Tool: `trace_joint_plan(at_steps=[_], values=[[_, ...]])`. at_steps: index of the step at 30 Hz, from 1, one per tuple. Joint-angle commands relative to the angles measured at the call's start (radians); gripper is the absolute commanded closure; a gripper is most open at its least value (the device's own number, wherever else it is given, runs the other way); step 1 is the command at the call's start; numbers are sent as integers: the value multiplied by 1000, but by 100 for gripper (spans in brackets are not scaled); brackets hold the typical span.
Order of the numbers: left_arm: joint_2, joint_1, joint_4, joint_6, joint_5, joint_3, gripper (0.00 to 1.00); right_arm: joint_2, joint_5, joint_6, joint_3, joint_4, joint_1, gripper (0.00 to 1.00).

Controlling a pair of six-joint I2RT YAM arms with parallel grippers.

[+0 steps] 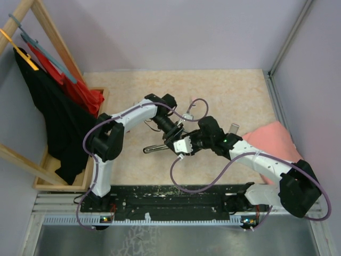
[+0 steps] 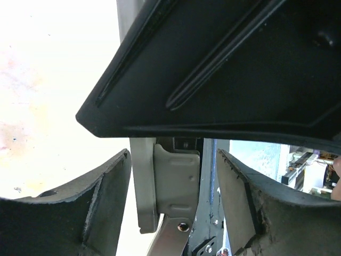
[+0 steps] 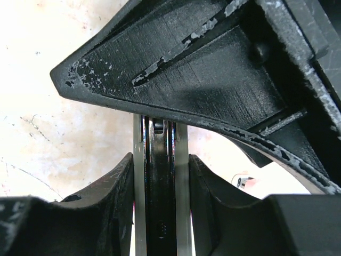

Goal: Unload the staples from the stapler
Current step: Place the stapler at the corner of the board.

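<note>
The stapler (image 1: 156,149) is held off the table mid-scene, its dark and silver end sticking out to the left. My right gripper (image 1: 185,145) is shut on it. In the right wrist view both fingers (image 3: 120,197) press on the silver rails of the stapler's open channel (image 3: 160,208), which has a black middle. My left gripper (image 1: 173,133) is at the stapler from the far side. In the left wrist view it (image 2: 173,154) is open around the stapler's grey hinge end (image 2: 176,176), with a gap on the right side. No loose staples show.
A pink cloth (image 1: 272,141) lies at the right by my right arm. A wooden rack (image 1: 50,154) with black and red clothes stands at the left. A small clear object (image 1: 233,128) sits behind my right wrist. Beige tabletop (image 1: 229,96) lies beyond.
</note>
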Motion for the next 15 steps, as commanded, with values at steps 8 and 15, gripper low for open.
trace_joint_plan(at_steps=[8,15], values=[[-56,29,23,0,18,29,0,-55,-18,97,44,135,10,100],[-121,144,69,-48,-14,63,0,-48,8,118,49,152,0,100]])
